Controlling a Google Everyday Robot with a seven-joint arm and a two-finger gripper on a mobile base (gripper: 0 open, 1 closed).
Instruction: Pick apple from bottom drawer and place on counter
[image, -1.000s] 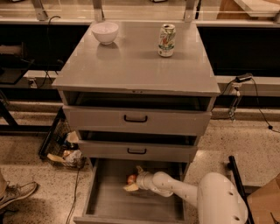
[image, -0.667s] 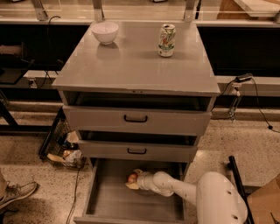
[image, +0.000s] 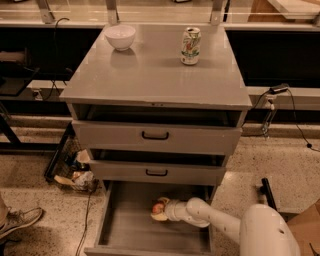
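The bottom drawer (image: 125, 235) stands pulled open below two shallower drawers. The small red-orange apple (image: 158, 207) lies inside it, toward the back middle. My gripper (image: 161, 210) reaches into the drawer from the lower right on a white arm (image: 220, 225), and its pale fingers sit right at the apple, around or against it. The counter (image: 155, 75) is the grey cabinet top above.
A white bowl (image: 120, 36) stands at the counter's back left and a soda can (image: 190, 46) at the back right. The top drawer (image: 155, 135) and middle drawer (image: 156, 172) are slightly open. A crate of clutter (image: 70, 167) and a person's shoe (image: 15, 222) are at the left.
The gripper has shifted slightly in the drawer, and its fingers have closed at the apple.
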